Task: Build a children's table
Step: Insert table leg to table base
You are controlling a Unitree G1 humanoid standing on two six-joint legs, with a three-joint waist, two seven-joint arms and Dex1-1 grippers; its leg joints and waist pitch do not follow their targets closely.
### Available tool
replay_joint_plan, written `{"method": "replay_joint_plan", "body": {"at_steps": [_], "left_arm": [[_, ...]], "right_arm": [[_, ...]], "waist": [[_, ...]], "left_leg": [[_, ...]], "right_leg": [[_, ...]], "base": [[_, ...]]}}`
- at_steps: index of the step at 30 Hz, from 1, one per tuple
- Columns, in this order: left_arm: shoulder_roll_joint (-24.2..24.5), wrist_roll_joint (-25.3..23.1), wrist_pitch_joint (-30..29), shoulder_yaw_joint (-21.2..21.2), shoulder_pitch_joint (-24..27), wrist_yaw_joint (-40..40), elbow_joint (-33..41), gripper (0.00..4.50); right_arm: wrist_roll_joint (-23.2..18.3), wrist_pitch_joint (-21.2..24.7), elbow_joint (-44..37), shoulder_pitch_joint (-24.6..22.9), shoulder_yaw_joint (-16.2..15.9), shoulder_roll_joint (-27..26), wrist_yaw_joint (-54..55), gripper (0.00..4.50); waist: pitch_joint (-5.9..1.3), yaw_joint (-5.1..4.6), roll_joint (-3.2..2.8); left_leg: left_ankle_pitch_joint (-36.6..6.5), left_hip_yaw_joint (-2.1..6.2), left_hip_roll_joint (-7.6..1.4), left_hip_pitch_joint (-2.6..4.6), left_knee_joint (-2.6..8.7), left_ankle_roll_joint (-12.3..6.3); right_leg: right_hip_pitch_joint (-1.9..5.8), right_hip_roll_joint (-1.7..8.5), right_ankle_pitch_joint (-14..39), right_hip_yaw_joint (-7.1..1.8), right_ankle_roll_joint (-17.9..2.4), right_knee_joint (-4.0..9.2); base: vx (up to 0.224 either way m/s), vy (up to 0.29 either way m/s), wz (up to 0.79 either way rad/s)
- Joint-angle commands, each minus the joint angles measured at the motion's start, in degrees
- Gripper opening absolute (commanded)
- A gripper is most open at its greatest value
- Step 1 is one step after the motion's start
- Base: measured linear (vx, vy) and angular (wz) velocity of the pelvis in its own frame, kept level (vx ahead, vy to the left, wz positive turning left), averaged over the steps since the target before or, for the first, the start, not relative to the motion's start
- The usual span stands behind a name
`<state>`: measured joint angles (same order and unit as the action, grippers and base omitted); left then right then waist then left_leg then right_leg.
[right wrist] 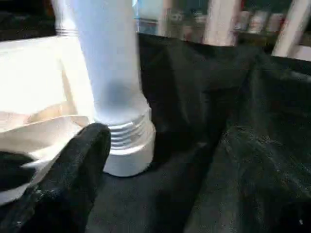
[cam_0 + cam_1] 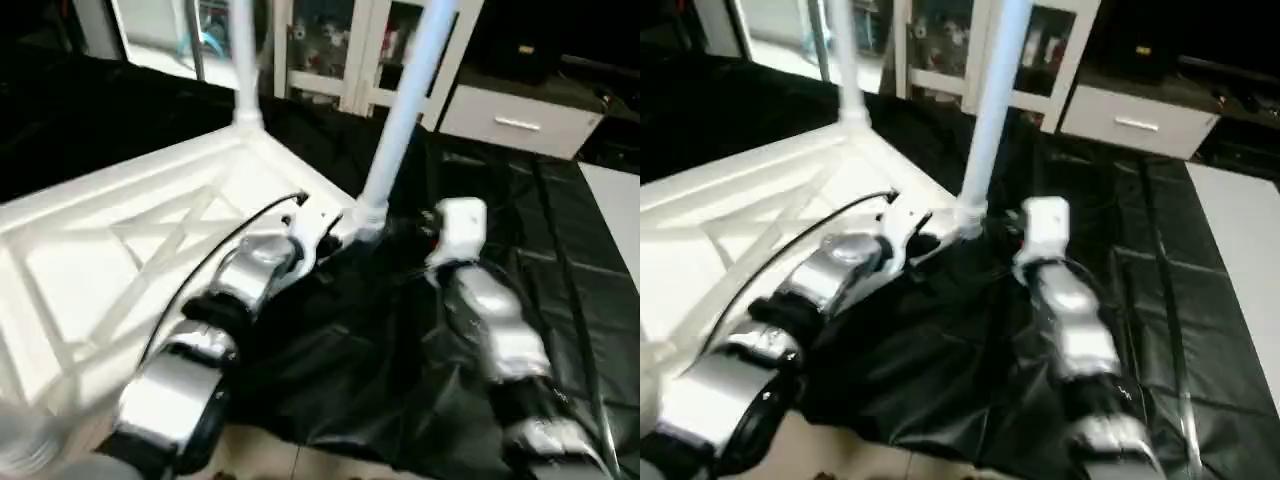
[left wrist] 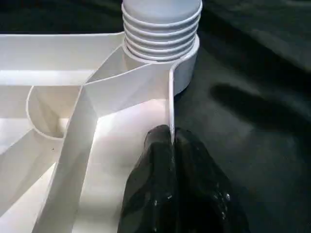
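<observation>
Tabletop lies upside down on the black-draped surface, its X-ribbed underside facing up, at the robot's left. Two legs stand upright in its corner sockets: the near leg in the socket at the corner closest to the grippers, the far leg in the corner behind it. Threads of the near leg show just above its socket rim in both wrist views, so it is not sunk fully out of sight.

Left gripper sits at the tabletop's raised rim just short of that socket, its fingers closed together on the rim wall (one on the inside, one on the outside). The silver left forearm runs back over the tabletop's edge, a black cable looping above it.

Right gripper is just beside the near leg's base, on the side away from the tabletop. Both black fingers show in the right wrist view, near the socket but apart from the leg; the fingers stand open, holding nothing.

White cabinets and a drawer unit stand beyond the surface.
</observation>
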<state>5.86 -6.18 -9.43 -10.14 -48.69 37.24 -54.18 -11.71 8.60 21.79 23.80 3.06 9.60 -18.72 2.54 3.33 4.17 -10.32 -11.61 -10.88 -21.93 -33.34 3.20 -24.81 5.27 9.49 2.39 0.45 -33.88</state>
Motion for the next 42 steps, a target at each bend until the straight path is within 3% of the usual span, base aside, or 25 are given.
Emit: {"method": "replay_joint_plan", "body": {"at_steps": [1, 3, 4, 6, 10, 13, 15, 20, 24, 28, 32, 33, 36, 39, 42], "left_arm": [[0.9, 0.1, 2.6, -3.2, 2.9, 7.9, 2.0, 0.0], [2.9, -0.1, 3.0, -5.0, 4.6, 13.4, 4.2, 0.0], [4.1, -0.1, 3.8, -6.0, 5.5, 16.3, 5.2, 0.0], [6.1, 0.2, 4.7, -7.7, 7.0, 22.0, 7.4, 0.0], [10.5, 0.7, 5.7, -11.4, 10.1, 32.7, 12.7, 0.0], [10.9, 0.5, 6.2, -11.8, 10.2, 33.5, 12.9, 0.0], [12.1, 0.6, 6.5, -12.4, 10.9, 36.1, 14.7, 0.0], [13.3, 1.5, 5.4, -13.0, 11.8, 39.2, 17.9, 0.0], [13.6, 1.6, 5.2, -13.5, 12.0, 40.4, 18.6, 0.0], [13.6, 1.7, 4.7, -13.7, 12.5, 41.3, 19.8, 0.0], [13.7, 1.5, 4.6, -13.9, 12.5, 41.3, 20.4, 0.0], [13.7, 1.6, 4.5, -13.9, 12.6, 41.3, 20.5, 0.0], [13.9, 1.5, 4.3, -14.2, 12.5, 41.2, 20.7, 0.0], [14.0, 1.4, 4.1, -14.2, 12.6, 41.1, 20.9, 0.0], [14.0, 1.4, 4.1, -14.2, 12.7, 41.1, 21.0, 0.0]], "right_arm": [[-2.5, 2.9, -5.8, -2.2, -1.8, 4.1, -8.8, 4.46], [-3.2, 3.9, -9.0, -5.4, -4.4, 9.5, -17.4, 4.46], [-3.8, 3.9, -10.2, -7.1, -5.2, 12.1, -21.6, 4.46], [-5.1, 3.3, -11.8, -9.6, -5.8, 15.7, -27.6, 4.46], [-7.8, 4.0, -15.3, -13.1, -5.7, 21.2, -36.8, 4.46], [-8.0, 4.3, -15.8, -13.2, -5.7, 21.7, -37.6, 4.46], [-9.2, 5.0, -16.9, -12.8, -5.9, 23.0, -39.9, 4.46], [-10.4, 6.4, -18.4, -11.5, -7.8, 24.2, -44.9, 4.46], [-8.8, 6.1, -17.6, -10.2, -9.5, 23.8, -45.5, 4.46], [-7.2, 5.4, -15.3, -7.9, -10.9, 22.4, -45.2, 4.46], [-6.7, 5.2, -13.1, -6.2, -11.5, 21.6, -45.3, 4.46], [-6.6, 5.1, -12.8, -6.0, -11.6, 21.5, -45.4, 4.19], [-6.4, 5.0, -11.1, -4.6, -11.8, 21.2, -45.9, 4.19], [-6.2, 4.6, -10.0, -3.7, -11.7, 21.0, -46.2, 3.75], [-6.2, 4.4, -9.8, -3.6, -11.6, 21.1, -46.4, 3.68]], "waist": [[-2.89, 0.34, -0.12], [-2.91, 0.7, 0.06], [-2.69, 0.98, -0.23], [-2.66, 1.29, -0.05], [-2.5, 1.69, -0.06], [-2.07, 1.43, -0.19], [-2.18, 1.4, -0.09], [-2.54, 1.53, -0.06], [-2.7, 1.66, -0.05], [-2.76, 1.53, -0.37], [-2.82, 1.64, -0.3], [-2.79, 1.64, -0.27], [-2.84, 1.66, -0.22], [-2.91, 1.63, -0.06], [-2.96, 1.68, -0.13]], "left_leg": [[-12.1, 0.81, -2.25, 1.22, 3.86, -5.41], [-12.5, 0.89, -2.33, 1.17, 3.81, -5.34], [-12.9, 0.74, -2.61, 1.41, 3.82, -5.22], [-14.5, 0.87, -2.58, 1.15, 4.01, -4.62], [-18.2, 1.11, -2.93, 1.48, 4.35, -2.77], [-21.1, 1.17, -2.86, 1.78, 4.78, -1.57], [-22.6, 1.51, -2.97, 1.91, 4.91, -0.62], [-18.2, 1.27, -2.94, 1.69, 4.68, -1.44], [-15.3, 1.07, -2.78, 1.59, 4.44, -2.11], [-14.9, 1.06, -2.77, 1.74, 4.41, -1.84], [-14.8, 0.98, -2.79, 1.94, 4.34, -1.58], [-14.8, 1.01, -2.82, 1.87, 4.39, -1.5], [-14.9, 0.97, -2.74, 1.91, 4.33, -1.48], [-14.6, 0.97, -2.71, 1.86, 4.25, -1.49], [-13.8, 0.96, -2.71, 1.85, 4.17, -1.75]], "right_leg": [[3.43, 2.62, 8.1, -1.86, -12.6, 3.59], [3.78, 2.63, 8.5, -1.83, -12.0, 3.67], [3.26, 2.71, 8.5, -1.99, -12.2, 3.73], [3.49, 2.77, 10.9, -1.89, -11.7, 3.94], [3.01, 3.05, 15.6, -1.98, -10.9, 4.25], [2.61, 2.95, 19.7, -1.93, -10.0, 4.77], [2.74, 3.24, 22.3, -1.94, -9.3, 4.92], [3.19, 3.12, 14.9, -1.97, -11.0, 4.02], [3.37, 3.03, 11.7, -1.92, -12.0, 3.71], [3.41, 3.03, 11.3, -1.88, -12.6, 3.63], [3.36, 2.91, 10.3, -1.86, -13.3, 3.45], [3.42, 2.91, 10.0, -1.85, -13.4, 3.39], [3.49, 2.94, 9.9, -1.85, -13.4, 3.39], [3.57, 3.02, 10.2, -1.84, -13.4, 3.36], [3.62, 2.97, 9.2, -1.84, -13.5, 3.17]], "base": [[0.0, 0.0, 0.0], [0.0, 0.0, 0.0], [0.0, 0.0, 0.0], [0.0, 0.0, 0.0], [0.0, 0.0, 0.0], [0.0, 0.0, 0.0], [0.0, 0.0, 0.0], [0.0, 0.0, 0.0], [0.0, 0.0, 0.0], [0.0, 0.0, 0.0], [0.0, 0.0, 0.0], [0.0, 0.0, 0.0], [0.0, 0.0, 0.0], [0.0, 0.0, 0.0], [0.0, 0.0, 0.0]]}}
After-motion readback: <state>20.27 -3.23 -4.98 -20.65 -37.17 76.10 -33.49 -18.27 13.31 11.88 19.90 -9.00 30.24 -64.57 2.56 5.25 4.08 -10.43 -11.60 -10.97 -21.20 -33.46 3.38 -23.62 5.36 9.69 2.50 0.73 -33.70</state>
